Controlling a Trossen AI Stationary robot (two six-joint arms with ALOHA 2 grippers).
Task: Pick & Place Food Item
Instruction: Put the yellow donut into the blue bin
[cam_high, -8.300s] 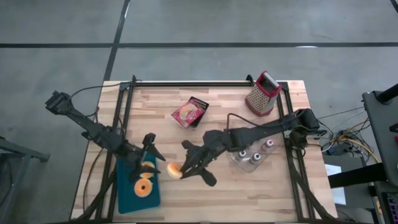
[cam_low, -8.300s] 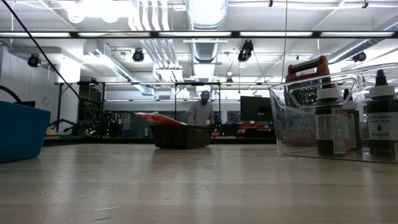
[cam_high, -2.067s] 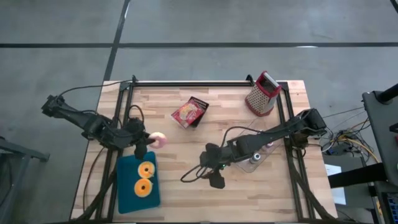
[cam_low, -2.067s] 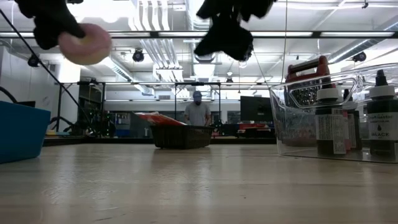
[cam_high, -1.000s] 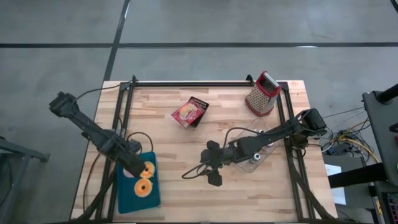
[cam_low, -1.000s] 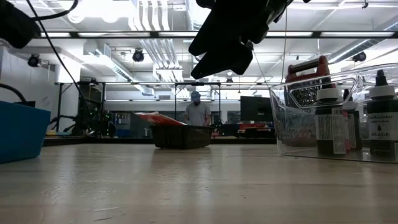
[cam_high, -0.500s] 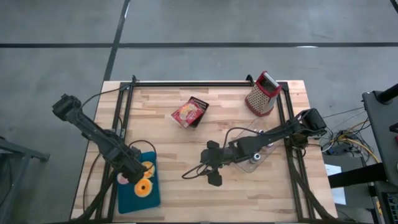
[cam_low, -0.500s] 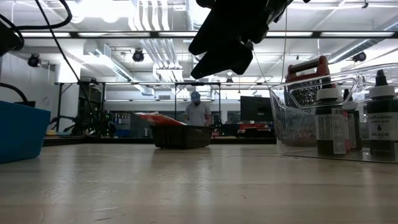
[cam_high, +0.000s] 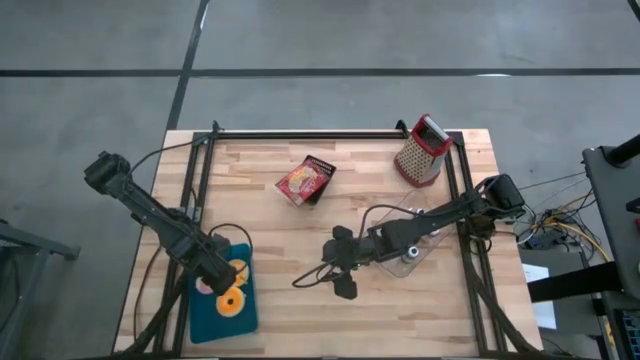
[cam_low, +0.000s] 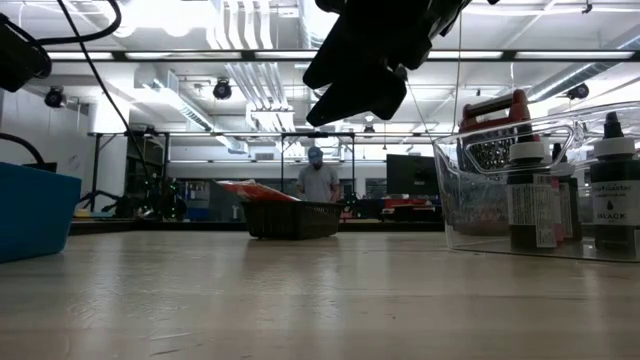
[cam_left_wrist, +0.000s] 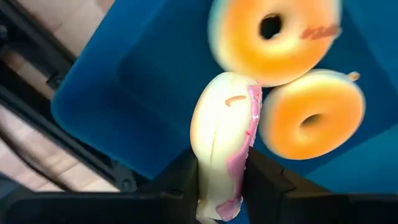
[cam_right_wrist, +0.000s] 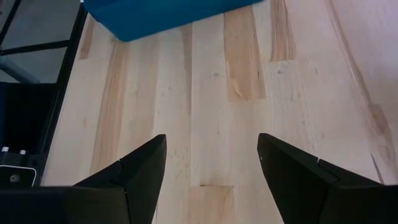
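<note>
A blue tray (cam_high: 205, 315) lies at the table's near left, and two orange donuts (cam_left_wrist: 273, 37) (cam_left_wrist: 314, 118) rest flat in it. My left gripper (cam_high: 207, 275) is over the tray, pointing steeply down and shut on a pink-frosted donut (cam_left_wrist: 224, 137). Whether that donut touches the tray floor (cam_left_wrist: 143, 81) I cannot tell. My right gripper (cam_high: 338, 265) hangs open above bare wood at the table's middle, nothing between its fingers (cam_right_wrist: 298, 180). My left gripper pinches the pink donut between its two fingers, one finger (cam_left_wrist: 180, 180) on the cream underside and the other on the frosted face (cam_left_wrist: 239, 174). The fingers come from above. The donut stands on edge below them, beside the two orange donuts.
A red box grater (cam_high: 422, 152) stands at the far right. A red snack packet (cam_high: 305, 180) lies at the far middle, and a clear bin of bottles (cam_high: 405, 252) sits right of my right gripper. A person (cam_low: 318, 180) stands in the room behind.
My left gripper has sunk a lot and shifted left over the tray with the pink donut, tipping more steeply down, after closing on the donut. My right gripper has opened, let go of the pink donut, and moved down and aside.
</note>
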